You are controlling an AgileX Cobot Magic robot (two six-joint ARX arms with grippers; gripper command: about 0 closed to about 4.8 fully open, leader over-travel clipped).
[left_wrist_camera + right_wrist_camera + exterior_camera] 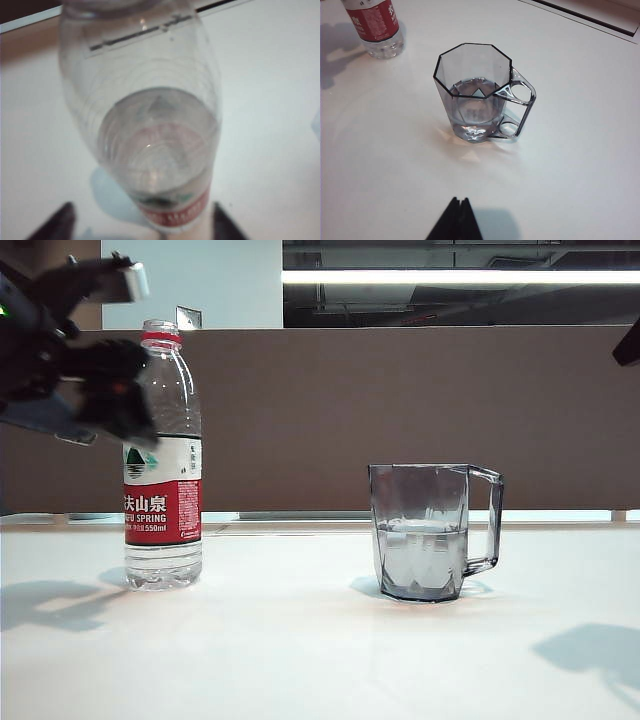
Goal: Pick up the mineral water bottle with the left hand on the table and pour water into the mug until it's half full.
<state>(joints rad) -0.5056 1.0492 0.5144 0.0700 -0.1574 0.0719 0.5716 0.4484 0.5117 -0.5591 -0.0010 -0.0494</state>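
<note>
The mineral water bottle (163, 502) stands upright on the white table (300, 650) at the left, uncapped, with a little water in its base. My left gripper (120, 405) is blurred at the bottle's upper body. In the left wrist view the bottle (150, 115) lies between the spread dark fingers (56, 224) of that gripper (142, 207), with a gap on one side: open. The smoky-grey mug (425, 530) stands right of centre, about half full of water. Above the table, short of the mug (475, 90), my right gripper (461, 201) hangs shut and empty. The bottle (375, 25) sits beyond it.
A brown partition (400, 410) runs behind the table's back edge (320, 520). A dark bit of the right arm (628, 345) shows at the upper right. Arm shadows lie on the table at the left and at the front right.
</note>
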